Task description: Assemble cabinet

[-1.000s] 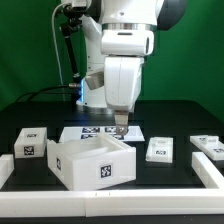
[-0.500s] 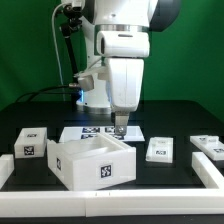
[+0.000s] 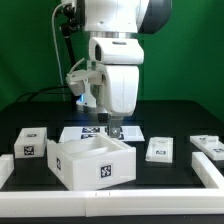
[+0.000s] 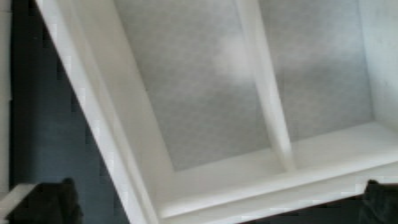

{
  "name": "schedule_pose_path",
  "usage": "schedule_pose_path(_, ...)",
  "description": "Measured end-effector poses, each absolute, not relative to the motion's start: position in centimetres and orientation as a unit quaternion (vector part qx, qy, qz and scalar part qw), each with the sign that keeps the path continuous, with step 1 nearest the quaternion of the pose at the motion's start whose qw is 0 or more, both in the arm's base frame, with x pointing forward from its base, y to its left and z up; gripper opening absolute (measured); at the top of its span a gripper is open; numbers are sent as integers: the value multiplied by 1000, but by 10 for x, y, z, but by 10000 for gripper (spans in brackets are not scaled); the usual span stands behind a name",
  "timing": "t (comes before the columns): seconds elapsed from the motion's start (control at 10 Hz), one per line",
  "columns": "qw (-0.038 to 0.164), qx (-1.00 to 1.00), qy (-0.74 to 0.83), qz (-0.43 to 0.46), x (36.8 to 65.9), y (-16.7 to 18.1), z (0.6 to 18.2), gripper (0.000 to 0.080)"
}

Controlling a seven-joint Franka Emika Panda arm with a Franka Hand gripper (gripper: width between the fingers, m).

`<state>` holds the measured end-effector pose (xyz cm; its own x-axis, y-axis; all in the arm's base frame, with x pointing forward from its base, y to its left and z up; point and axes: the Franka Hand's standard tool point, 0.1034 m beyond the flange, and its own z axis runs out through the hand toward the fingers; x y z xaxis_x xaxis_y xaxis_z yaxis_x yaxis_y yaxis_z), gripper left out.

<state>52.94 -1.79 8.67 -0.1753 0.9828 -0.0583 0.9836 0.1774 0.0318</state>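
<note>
Exterior view: cabinet [image 3: 92,160] sits open-topped on the dark worktop [image 3: 165,173], with a tag on its front wall. Tool [image 3: 113,128] hangs just above the cabinet's rear wall. Marker board [image 3: 88,131] lies just behind the cabinet.

Wrist view: the cabinet's white interior, with one raised rib, lies directly beneath the tool. Dark fingertips [image 4: 39,200] are spread wide and grip nothing.

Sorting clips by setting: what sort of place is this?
Probably a robotics lab bench: a green backdrop, a black table carrying the marker board, and a tagged white cabinet box sitting under a robot arm.
</note>
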Motion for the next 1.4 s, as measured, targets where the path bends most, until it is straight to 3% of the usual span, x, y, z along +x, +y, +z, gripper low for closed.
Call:
schedule_pose_path(0.5, 18, 517, 855, -16, 503, -53, 81, 798)
schedule_pose_path(1.0, 10, 533, 845, -21, 490, -57, 78, 798)
schedule_pose_path(1.4, -19, 533, 845, -32, 439, -54, 56, 798)
